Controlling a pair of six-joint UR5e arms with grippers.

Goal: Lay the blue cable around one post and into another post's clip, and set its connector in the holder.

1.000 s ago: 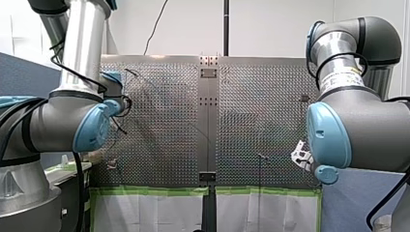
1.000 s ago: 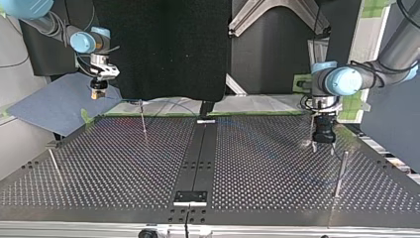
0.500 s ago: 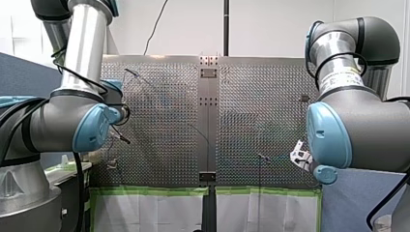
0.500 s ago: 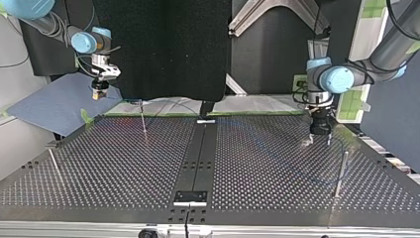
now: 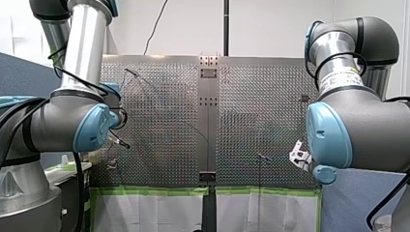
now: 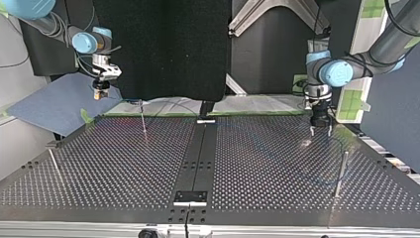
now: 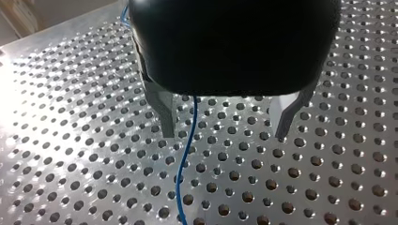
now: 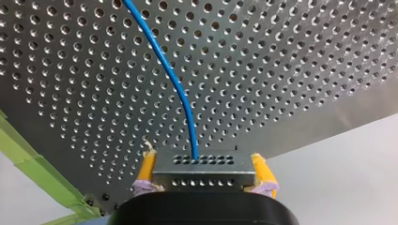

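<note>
In the front view my 2 arms flank the perforated table [image 5: 159, 121], and part of my right gripper shows at the view's right. In the top view my right gripper [image 6: 100, 92] hangs off the table's far corner at the view's left, over a blue sheet [image 6: 54, 106]. Its yellow pads are closed on something small. My left gripper [image 6: 320, 131] hovers just above the table near the far corner at the view's right, its 2 fingers pointing down and spread. A thin upright post [image 6: 341, 171] stands nearer the camera along that side edge, and the cable is too faint here to trace. In the left wrist view my left gripper [image 7: 225, 136] is wide, its metal fingers [image 7: 165, 115] clear of the blue cable [image 7: 185, 159], which lies on the table between them, closer to 1 finger. In the right wrist view my right gripper [image 8: 203, 160] clamps the metal connector [image 8: 202, 178] between its yellow pads [image 8: 148, 166], beyond the table's taped edge. The blue cable leaves the connector and curves away over the table.
</note>
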